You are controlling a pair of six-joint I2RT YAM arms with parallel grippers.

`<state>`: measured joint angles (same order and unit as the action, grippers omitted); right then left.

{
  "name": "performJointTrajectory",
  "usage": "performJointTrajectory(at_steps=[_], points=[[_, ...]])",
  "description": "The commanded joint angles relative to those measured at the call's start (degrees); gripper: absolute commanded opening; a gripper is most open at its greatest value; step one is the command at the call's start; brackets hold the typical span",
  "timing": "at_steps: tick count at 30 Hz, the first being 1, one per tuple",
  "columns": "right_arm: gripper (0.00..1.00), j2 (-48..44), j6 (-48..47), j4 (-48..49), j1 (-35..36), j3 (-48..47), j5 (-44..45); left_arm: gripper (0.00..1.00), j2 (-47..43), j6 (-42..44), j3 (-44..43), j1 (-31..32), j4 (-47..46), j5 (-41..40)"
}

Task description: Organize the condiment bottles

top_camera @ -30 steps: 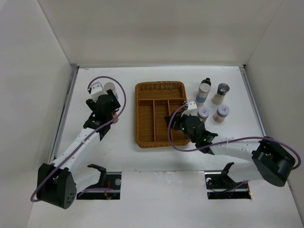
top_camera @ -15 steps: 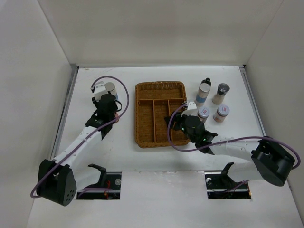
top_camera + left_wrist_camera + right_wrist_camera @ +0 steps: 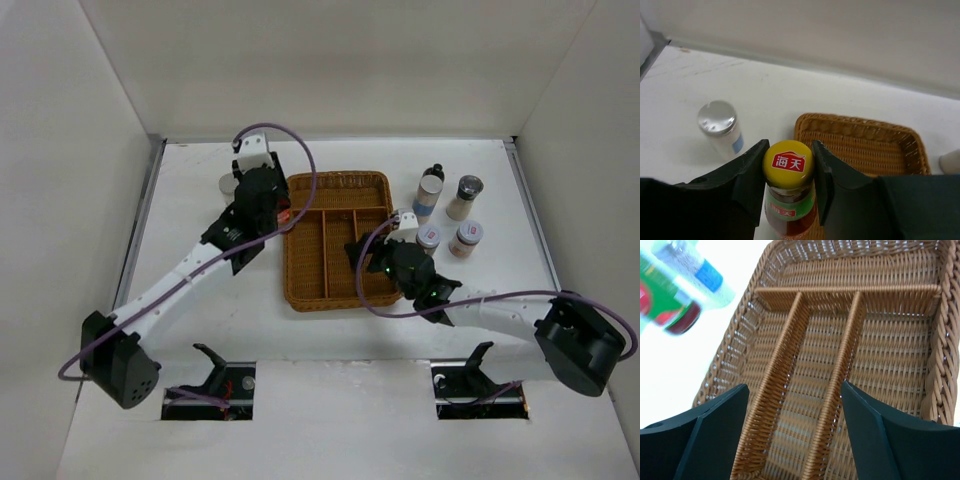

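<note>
Rough wicker tray point(image 3: 890, 370), glossy yellow bottle cap point(image 3: 788, 160), shiny metal jar lid point(image 3: 716, 118)

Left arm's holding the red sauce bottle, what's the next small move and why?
Probably shift it slightly right, over the left slot of the wicker tray. The left pincer is shut on the red sauce bottle under its yellow cap, and the bottle hangs beside the tray's left rim, not yet inside; the slots look empty.

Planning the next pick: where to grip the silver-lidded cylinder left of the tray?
Probably take the silver-lidded cylinder across its round body below the lid, from above: it stands upright, apart from the wicker tray, both sides free.
</note>
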<state>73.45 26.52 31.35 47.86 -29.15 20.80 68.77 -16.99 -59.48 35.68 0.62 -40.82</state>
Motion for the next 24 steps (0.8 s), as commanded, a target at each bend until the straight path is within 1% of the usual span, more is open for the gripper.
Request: performJointTrajectory(at_steps=[1, 6, 11, 17, 24], points=[[0.81, -2.7, 1.2, 2.5, -0.6, 0.1, 0.9, 0.13, 5.1, 2.5, -7.5, -0.7, -12.1, 1.7], [0.82, -2.5, 1.5, 2.1, -1.4, 0.1, 0.5, 0.12, 15.8, 2.6, -15.8, -3.3, -15.6, 6.8], [0.82, -2.1, 1.2, 2.2, -1.4, -0.1, 0.3, 0.12, 24.1, 2.1, -22.4, -5.0, -15.9, 9.7], [0.82, -2.0, 1.3, 2.5, -1.4, 0.0, -0.1, 0.12, 31.4, 2.1, -25.6, -5.5, -16.6, 11.8], [0.83, -2.1, 1.3, 2.5, -1.5, 0.1, -0.1, 0.13, 37.2, 1.4, -23.8, -4.8, -18.3, 11.4]])
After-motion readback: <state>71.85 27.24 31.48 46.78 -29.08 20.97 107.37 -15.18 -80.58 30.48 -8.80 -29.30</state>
